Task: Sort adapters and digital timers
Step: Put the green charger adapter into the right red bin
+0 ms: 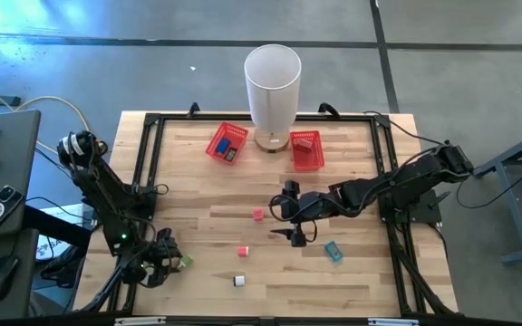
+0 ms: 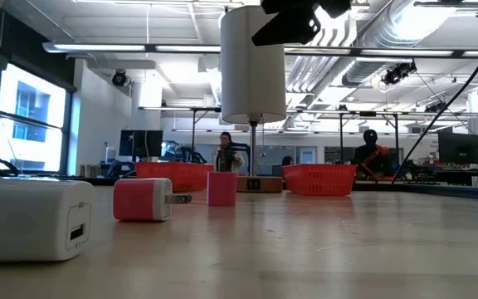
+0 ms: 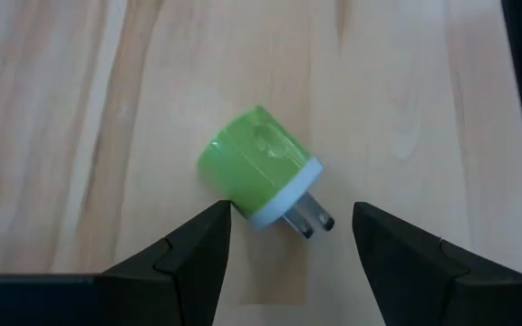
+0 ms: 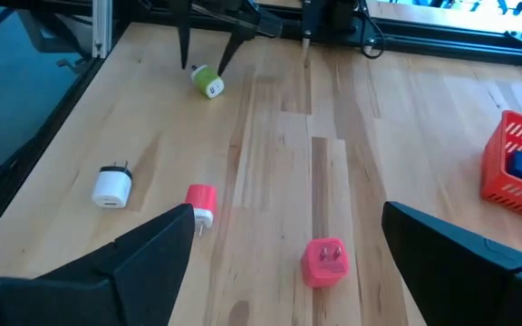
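High view shows a wooden table with two dark robot arms. I count four small plug adapters out on the wood. One is green, one is white, and two are pink or red: one near the middle and one a bit nearer the front. One teal thing lies on the right part of the table; I cannot tell if it is a timer.

Two red baskets stand at the back. The left basket has something blue inside. The right basket is just beside a tall white tube that stands between them.

Left claw is at the front left corner of the table. Its two fingers are apart, one on each side of the green adapter's metal prongs. One finger looks very close to the white end of the adapter, but the claw does not have hold of it. The adapter lies on its side on the wood.

Right claw is above the middle of the table, near the pink adapter. Its fingers are spread wide and hold nothing.

Low view shows two people far off in the room behind the table.
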`<action>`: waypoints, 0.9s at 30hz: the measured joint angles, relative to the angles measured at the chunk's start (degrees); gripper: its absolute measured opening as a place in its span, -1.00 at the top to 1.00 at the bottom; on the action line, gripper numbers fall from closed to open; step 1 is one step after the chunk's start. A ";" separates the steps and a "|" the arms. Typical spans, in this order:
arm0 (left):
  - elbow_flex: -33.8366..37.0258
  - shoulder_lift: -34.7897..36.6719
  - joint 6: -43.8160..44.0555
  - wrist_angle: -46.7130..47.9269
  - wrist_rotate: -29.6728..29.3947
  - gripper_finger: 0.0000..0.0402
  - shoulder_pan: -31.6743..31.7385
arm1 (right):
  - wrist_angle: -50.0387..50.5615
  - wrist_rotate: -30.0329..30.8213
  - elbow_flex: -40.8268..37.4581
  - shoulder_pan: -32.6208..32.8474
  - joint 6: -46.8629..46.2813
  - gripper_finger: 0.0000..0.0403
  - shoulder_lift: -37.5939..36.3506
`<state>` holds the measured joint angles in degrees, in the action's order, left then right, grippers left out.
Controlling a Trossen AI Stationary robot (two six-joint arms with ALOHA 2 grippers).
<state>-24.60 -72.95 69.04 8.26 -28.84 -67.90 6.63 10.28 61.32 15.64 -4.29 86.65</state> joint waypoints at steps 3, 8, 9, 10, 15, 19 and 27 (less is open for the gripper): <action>0.00 0.00 0.00 -0.88 -0.02 -0.12 0.00 | -0.01 0.02 0.00 0.00 0.00 -0.71 0.00; 0.00 0.00 -0.02 -2.01 -0.13 -0.12 0.00 | 0.00 0.02 -0.02 0.00 0.00 -0.71 0.00; 0.00 0.00 -0.02 -2.24 -0.20 -0.12 0.00 | 0.00 0.02 -0.02 0.00 0.00 -0.71 0.00; 0.00 0.01 -0.02 -2.38 -0.25 -0.12 0.00 | -0.01 0.02 -0.02 0.00 -0.02 -0.71 0.00; 0.00 0.02 -0.02 -2.47 -1.02 -0.12 0.00 | -0.01 0.02 -0.07 0.00 -0.17 -0.71 0.00; 0.00 0.02 -0.03 -3.57 -3.63 -0.12 0.00 | -0.02 0.02 -0.09 0.00 -0.42 -0.71 0.00; 0.00 0.02 0.26 -4.07 -4.37 -0.12 0.00 | -0.02 0.04 -0.09 0.00 -0.46 -0.71 0.00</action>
<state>-24.60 -72.93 69.30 4.19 -33.21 -67.90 6.61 10.32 61.23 15.64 -4.75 86.65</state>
